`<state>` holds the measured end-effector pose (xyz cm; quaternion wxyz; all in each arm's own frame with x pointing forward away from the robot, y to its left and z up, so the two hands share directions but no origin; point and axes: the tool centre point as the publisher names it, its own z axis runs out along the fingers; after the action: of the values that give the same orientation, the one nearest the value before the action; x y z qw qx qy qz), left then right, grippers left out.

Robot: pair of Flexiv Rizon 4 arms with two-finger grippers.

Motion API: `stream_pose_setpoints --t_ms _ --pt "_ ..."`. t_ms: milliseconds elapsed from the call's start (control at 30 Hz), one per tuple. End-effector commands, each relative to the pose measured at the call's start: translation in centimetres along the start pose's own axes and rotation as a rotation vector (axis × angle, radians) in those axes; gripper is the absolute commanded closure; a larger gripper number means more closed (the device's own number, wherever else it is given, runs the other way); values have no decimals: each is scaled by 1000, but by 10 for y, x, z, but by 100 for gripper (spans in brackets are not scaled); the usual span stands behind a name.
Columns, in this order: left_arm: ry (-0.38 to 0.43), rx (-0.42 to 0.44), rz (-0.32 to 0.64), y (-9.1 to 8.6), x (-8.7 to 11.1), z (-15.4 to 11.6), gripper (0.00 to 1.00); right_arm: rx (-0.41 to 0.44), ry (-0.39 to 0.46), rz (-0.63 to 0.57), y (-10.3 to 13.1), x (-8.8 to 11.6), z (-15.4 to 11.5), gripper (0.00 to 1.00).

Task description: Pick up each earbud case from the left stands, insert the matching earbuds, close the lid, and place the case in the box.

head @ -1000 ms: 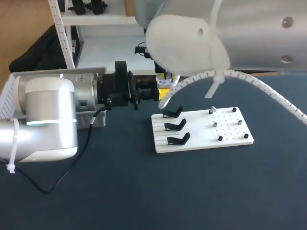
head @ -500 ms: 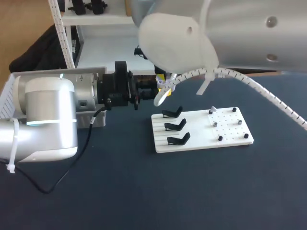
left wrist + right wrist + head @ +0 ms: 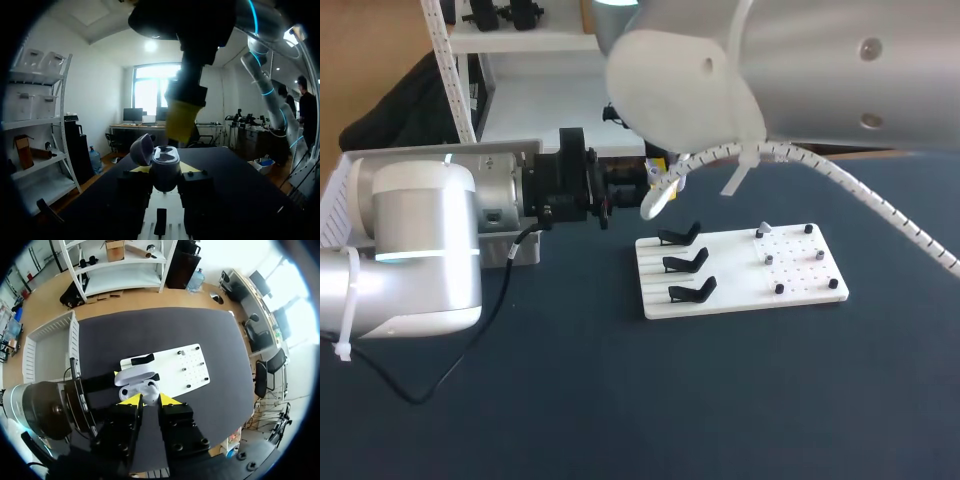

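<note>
The left hand [image 3: 162, 175] is clamped on the open earbud case [image 3: 165, 161], which stands upright between its two fingers with the lid [image 3: 142, 148] tipped back to one side. It holds the case above the dark counter [image 3: 720, 400], behind the white board [image 3: 800, 285]. The right hand [image 3: 149, 400] hangs straight above the case, its yellow tips just over the open top; it is nearly closed. All three black stands [image 3: 685, 263] on the board are bare. The white box [image 3: 50, 347] sits beside the left arm.
</note>
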<state>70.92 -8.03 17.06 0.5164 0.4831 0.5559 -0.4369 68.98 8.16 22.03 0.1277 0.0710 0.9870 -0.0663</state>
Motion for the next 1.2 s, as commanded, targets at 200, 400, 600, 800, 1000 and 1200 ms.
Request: stream_pose_setpoints --t_ms 200,400,600,800,1000,1200 --pt "-4 -4 2 -1 1 0 100 8 10 -6 2 -3 5 100" --pt "-4 -4 2 -1 1 0 100 10 15 -2 0 -3 7 100" --pt "-4 -4 2 -1 1 0 100 11 26 -5 2 -2 13 100" --pt "-4 -4 2 -1 1 0 100 8 37 -1 1 -1 14 89" --pt "-4 -4 2 -1 1 0 100 -5 31 12 -3 2 6 70" --pt "-4 -4 2 -1 1 0 100 -84 9 0 -13 14 -9 68"
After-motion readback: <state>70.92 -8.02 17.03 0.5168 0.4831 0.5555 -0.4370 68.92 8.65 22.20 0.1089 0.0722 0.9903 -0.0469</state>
